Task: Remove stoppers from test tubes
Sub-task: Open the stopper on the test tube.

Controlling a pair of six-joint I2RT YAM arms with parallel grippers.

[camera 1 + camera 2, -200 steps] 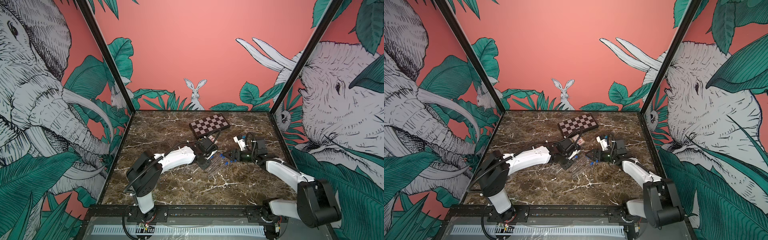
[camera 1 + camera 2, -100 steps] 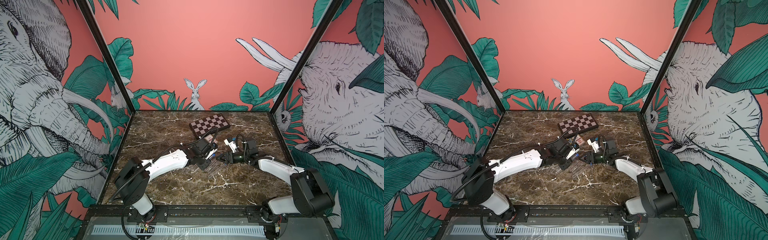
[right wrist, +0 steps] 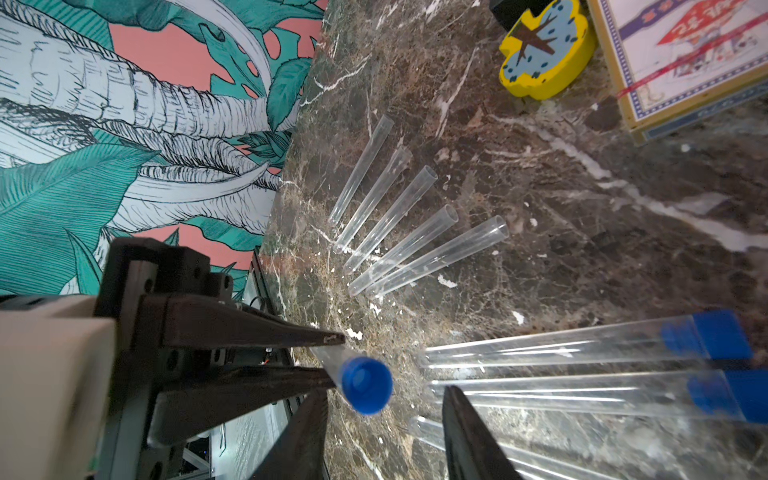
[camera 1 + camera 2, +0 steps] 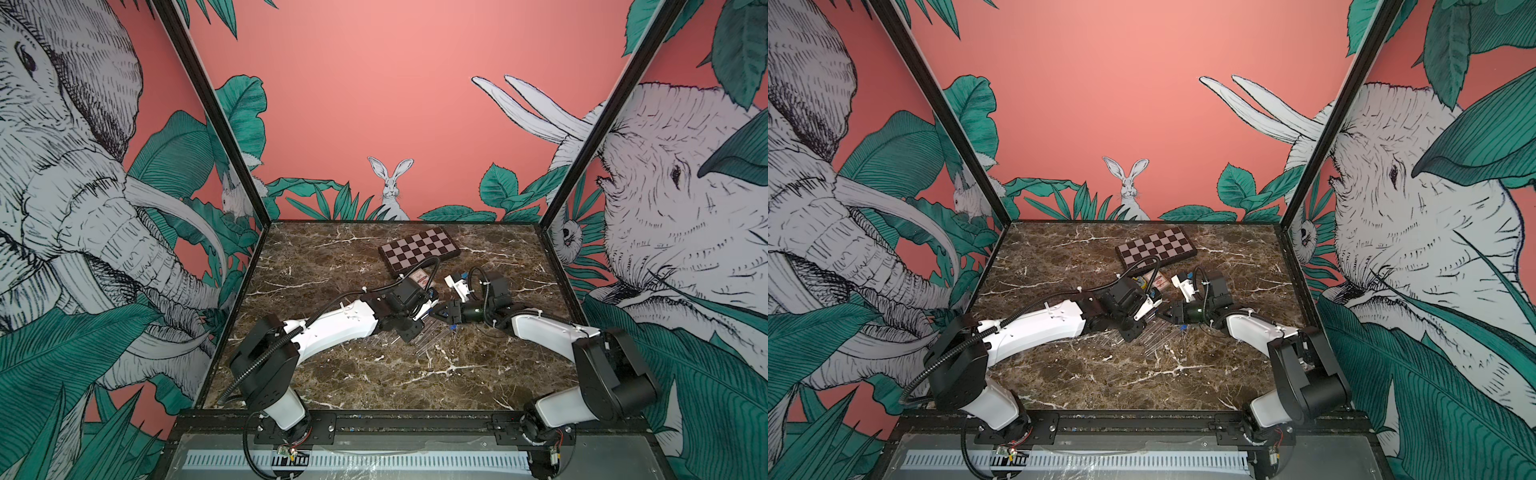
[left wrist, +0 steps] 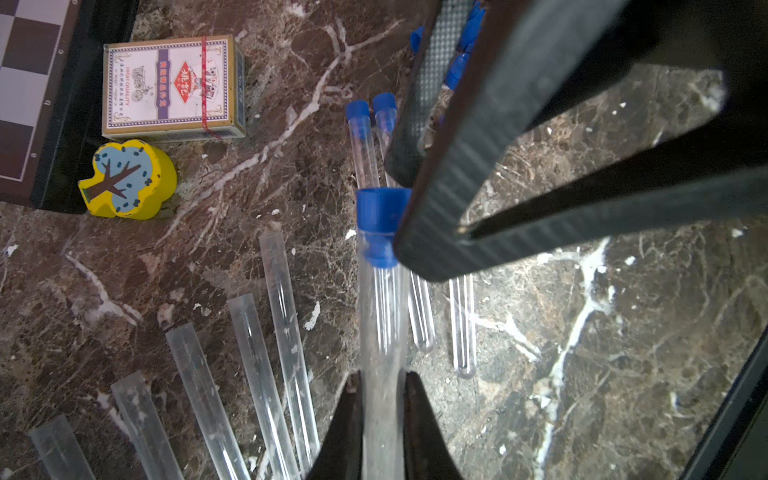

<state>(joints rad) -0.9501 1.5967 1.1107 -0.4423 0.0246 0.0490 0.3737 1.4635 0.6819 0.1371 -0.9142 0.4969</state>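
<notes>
Top view: right gripper [image 4: 441, 312] has moved in to meet the left gripper [image 4: 428, 308] above the tabletop [image 4: 374, 374]. Left wrist: fingers pinch a test tube [image 5: 380, 353]. Right wrist: narrowing fingers flank its blue stopper [image 3: 368, 384], not yet gripping; pull-off seems imminent.

You have open dark marble tabletop [image 4: 374, 374] nearside; clear plastic tubes [image 5: 286, 316], yellow tree-shaped block [image 5: 124, 178], card box [image 5: 170, 87] and chequered board [image 4: 419, 249] obstruct beyond.

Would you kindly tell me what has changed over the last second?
The right gripper swung in toward the left gripper and narrowed its jaws around the blue stopper, not yet gripping. The left gripper still clamps the test tube; loose tubes and chessboard unmoved.
</notes>
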